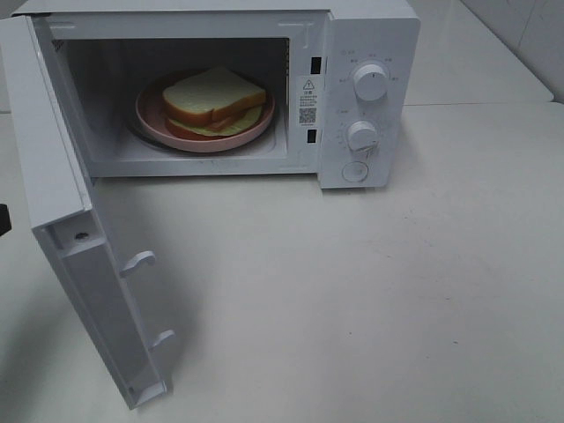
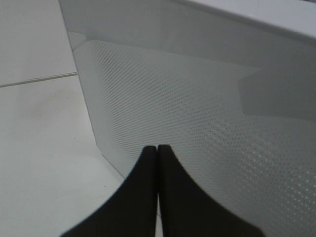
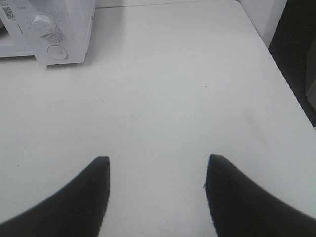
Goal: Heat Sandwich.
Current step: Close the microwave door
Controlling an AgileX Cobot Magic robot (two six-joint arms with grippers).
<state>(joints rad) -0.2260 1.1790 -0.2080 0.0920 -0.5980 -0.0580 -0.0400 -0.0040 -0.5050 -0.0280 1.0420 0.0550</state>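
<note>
The sandwich [image 1: 214, 99], pale bread with tan crust and a yellow-green layer, lies on a round pink plate [image 1: 155, 116] inside the open white microwave [image 1: 366, 53]. The microwave door [image 1: 75, 238] stands swung out toward the front left. My left gripper [image 2: 157, 148] is shut and empty, its tips right at the door's dotted outer face [image 2: 207, 128]. Only a dark bit of it shows at the left edge of the high view [image 1: 3, 218]. My right gripper [image 3: 155, 160] is open and empty above the bare table, with the microwave's knobs [image 3: 43, 23] far off.
The white table [image 1: 352, 291] stretches in front of and right of the microwave. Two knobs [image 1: 370, 81] and a round button [image 1: 355, 172] sit on its control panel. The table's far right edge [image 3: 291, 94] shows in the right wrist view.
</note>
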